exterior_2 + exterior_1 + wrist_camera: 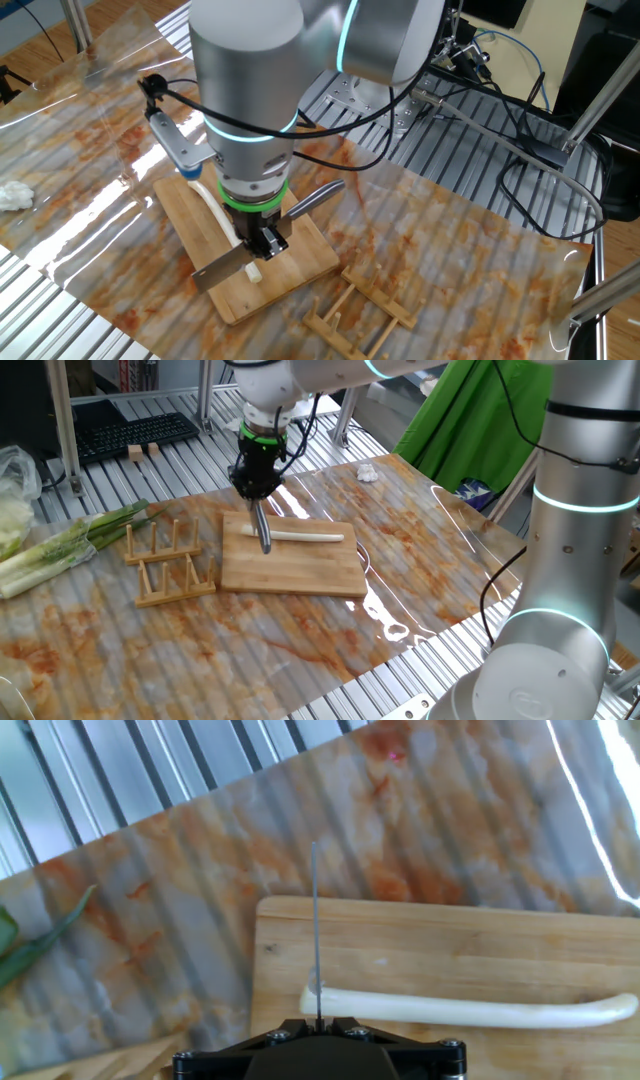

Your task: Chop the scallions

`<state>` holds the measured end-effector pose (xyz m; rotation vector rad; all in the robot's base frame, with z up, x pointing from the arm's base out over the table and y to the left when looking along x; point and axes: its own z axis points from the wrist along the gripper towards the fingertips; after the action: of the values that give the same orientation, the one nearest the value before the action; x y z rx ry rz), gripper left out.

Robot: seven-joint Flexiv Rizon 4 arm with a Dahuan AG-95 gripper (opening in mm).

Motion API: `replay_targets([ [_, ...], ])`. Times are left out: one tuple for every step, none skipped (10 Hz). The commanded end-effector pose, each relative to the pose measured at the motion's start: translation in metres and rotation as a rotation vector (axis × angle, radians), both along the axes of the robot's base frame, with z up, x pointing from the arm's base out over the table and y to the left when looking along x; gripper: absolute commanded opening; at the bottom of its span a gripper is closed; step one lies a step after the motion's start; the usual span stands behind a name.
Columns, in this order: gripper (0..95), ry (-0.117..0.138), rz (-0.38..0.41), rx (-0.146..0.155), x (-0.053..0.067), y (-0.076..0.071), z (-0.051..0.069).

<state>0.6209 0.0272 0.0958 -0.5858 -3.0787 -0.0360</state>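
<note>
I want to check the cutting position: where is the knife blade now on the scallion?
In the hand view the knife crosses the scallion near its left end, above the wooden board. The gripper holds it there.

Ribbed metal slat table (560, 575) under glossy orange-marbled plastic sheet (420, 550); green cloth (480, 420) behind, black keyboard (135, 435) far left.

silver arm reaching in from the right, bent downward at the wrist; gripper (260, 488) pointing straight down, fingers (268, 243) closed on the blade of a knife (263, 528) near its handle, blade lowered and angled downward.
</note>
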Motion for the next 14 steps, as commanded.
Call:
replay_targets([
  [0.0, -0.011, 0.002, -0.005, -0.002, -0.002, -0.005],
  [0.0, -0.012, 0.001, -0.006, -0.003, -0.002, -0.006],
  [0.0, -0.013, 0.001, -0.006, -0.003, -0.003, -0.007],
  [0.0, -0.013, 0.001, -0.004, -0.004, -0.004, -0.008],
  [0.0, -0.012, 0.003, -0.005, -0.005, -0.005, -0.009],
  [0.0, -0.014, 0.004, -0.005, -0.006, -0.006, -0.010],
  [0.0, -0.016, 0.001, -0.004, -0.007, -0.006, -0.011],
  [0.0, -0.015, 0.000, -0.001, -0.007, -0.006, -0.012],
  [0.0, -0.015, -0.001, 0.003, -0.008, -0.005, -0.014],
  [0.0, -0.016, -0.002, 0.002, -0.008, -0.005, -0.016],
  [0.0, -0.015, -0.003, 0.003, -0.008, -0.005, -0.017],
  [0.0, -0.014, -0.004, 0.003, -0.008, -0.005, -0.017],
  [0.0, -0.015, -0.005, 0.002, -0.009, -0.005, -0.018],
  [0.0, -0.015, -0.003, 0.002, -0.009, -0.005, -0.020],
])
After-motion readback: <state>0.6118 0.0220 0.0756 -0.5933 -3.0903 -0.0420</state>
